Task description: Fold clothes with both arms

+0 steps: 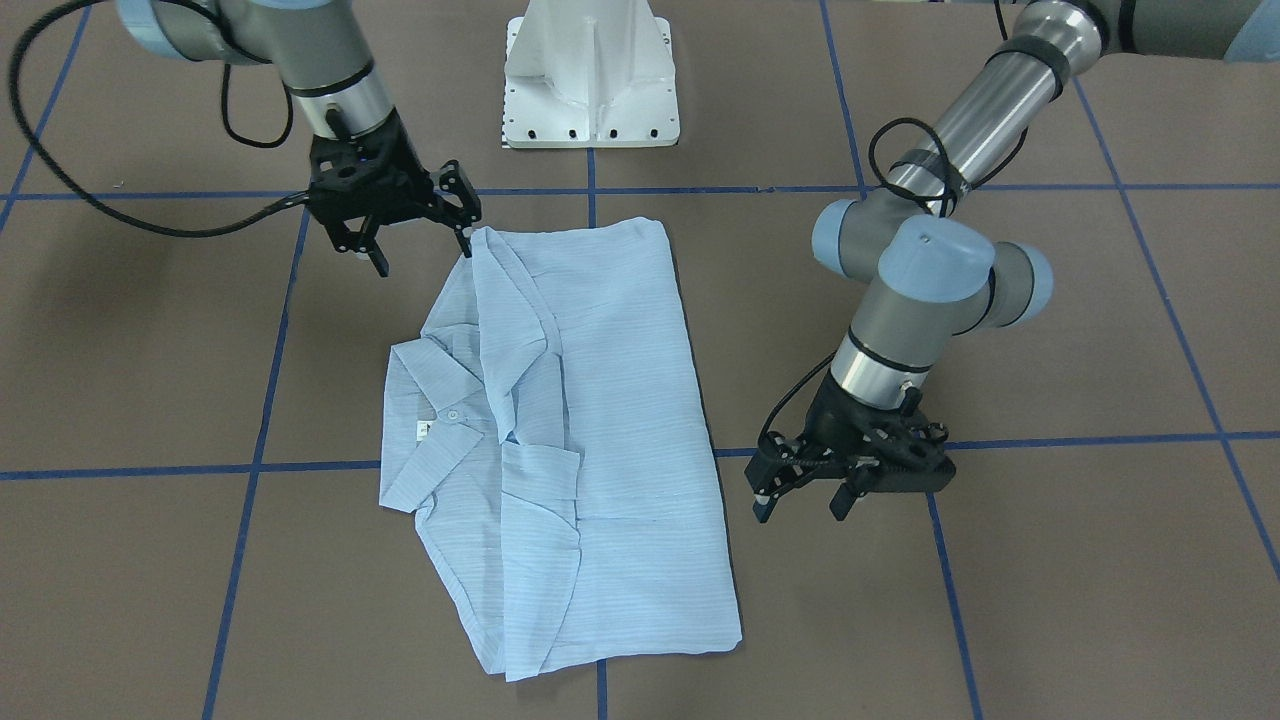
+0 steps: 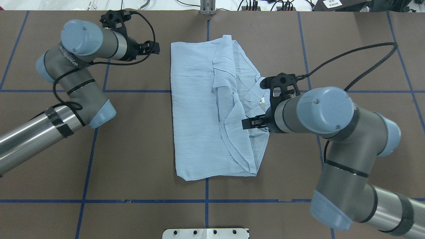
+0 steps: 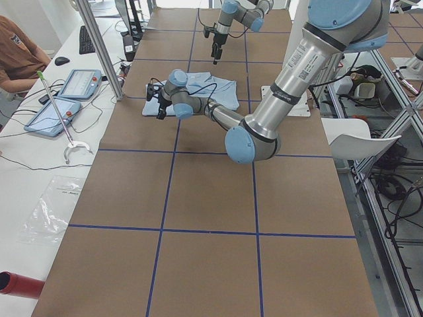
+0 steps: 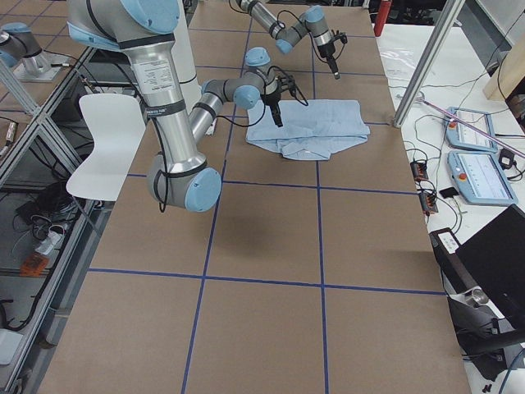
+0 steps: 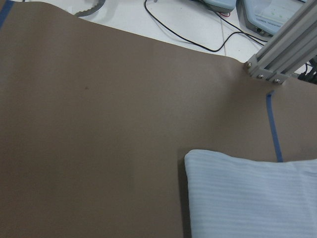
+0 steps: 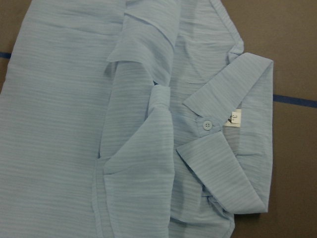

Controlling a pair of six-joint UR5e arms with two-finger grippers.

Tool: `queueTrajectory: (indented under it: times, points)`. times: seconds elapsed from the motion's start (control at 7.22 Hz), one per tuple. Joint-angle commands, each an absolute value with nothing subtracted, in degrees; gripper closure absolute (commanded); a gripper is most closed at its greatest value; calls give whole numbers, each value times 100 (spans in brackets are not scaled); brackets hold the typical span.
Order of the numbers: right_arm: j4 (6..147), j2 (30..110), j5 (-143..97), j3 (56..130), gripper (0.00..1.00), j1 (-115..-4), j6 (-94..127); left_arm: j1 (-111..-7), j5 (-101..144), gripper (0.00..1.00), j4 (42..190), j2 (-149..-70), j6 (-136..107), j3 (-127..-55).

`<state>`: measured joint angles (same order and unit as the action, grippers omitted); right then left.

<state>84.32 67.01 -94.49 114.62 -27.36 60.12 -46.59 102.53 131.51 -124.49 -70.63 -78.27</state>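
Observation:
The light-blue striped shirt [image 1: 620,400] [image 2: 196,109] lies folded into a tall rectangle mid-table, with its sleeves laid over the body. Its collar [image 6: 233,148], white label and button face the robot's right. My right gripper [image 1: 422,252] [image 2: 252,123] hangs open above the shirt's collar-side edge, nothing between its fingers. My left gripper [image 1: 800,505] [image 2: 147,48] stands open over bare table just off the shirt's opposite side, apart from the cloth. In the left wrist view only a shirt corner [image 5: 252,198] shows. Neither wrist view shows fingers.
The white pedestal [image 1: 590,75] stands at the robot's side of the table. Blue tape lines [image 1: 250,470] grid the brown surface. Beyond the far edge are an aluminium post [image 3: 99,46], tablets [image 3: 69,82], cables and a seated person [image 3: 13,53]. A white chair [image 4: 107,139] stands beside the robot.

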Motion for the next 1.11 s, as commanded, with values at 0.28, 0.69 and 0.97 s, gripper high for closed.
queueTrajectory:
  times: [0.28,0.69,0.97]
  points:
    - [8534,6381,-8044,10716,0,-1593,5327,-4597,10477,0,12691,-11962,-7075,-8693]
    - [8534,6398,-8033,10522,0,-1407,5142,-4500,10468,0,12762,-11962,-7075,-8640]
    - [8543,6416,-8033,10503,0,-1406,5098,-4430,10459,0,12770,-11962,-7093,-8605]
